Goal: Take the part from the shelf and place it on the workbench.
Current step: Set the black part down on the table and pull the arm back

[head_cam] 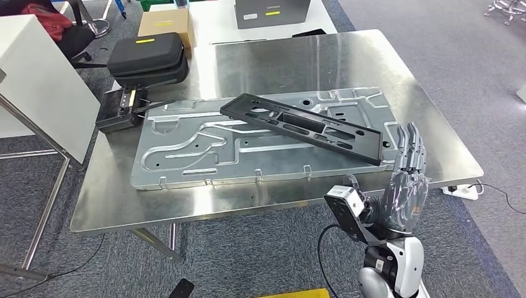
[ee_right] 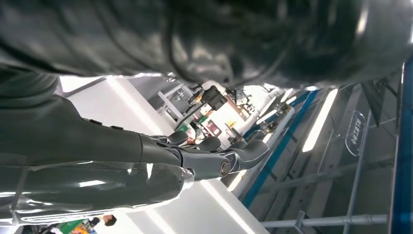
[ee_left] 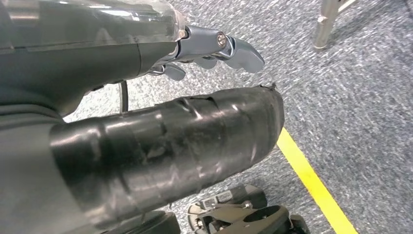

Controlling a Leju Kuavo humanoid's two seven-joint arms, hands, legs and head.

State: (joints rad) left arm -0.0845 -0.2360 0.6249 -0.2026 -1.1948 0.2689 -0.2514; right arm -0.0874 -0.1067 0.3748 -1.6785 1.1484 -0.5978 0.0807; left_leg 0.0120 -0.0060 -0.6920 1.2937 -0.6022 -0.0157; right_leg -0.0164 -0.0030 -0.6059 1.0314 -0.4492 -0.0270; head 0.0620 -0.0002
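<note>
Where the head view looks down, right hand (head_cam: 406, 180) is raised at the workbench (head_cam: 428, 133) near edge, fingers straight, side by side, holding nothing. Black slotted part (head_cam: 300, 126) lies flat across a stamped metal panel (head_cam: 186, 155), long axis running far-left to near-right. Left wrist view: left hand (ee_left: 214, 48) above carpet, fingers extended, empty. Right wrist view: fingers extended, gripping nothing.

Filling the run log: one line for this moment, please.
black part: lying on metal panel on workbench | right hand: open, raised, holds nothing | left hand: hanging, holds nothing
</note>
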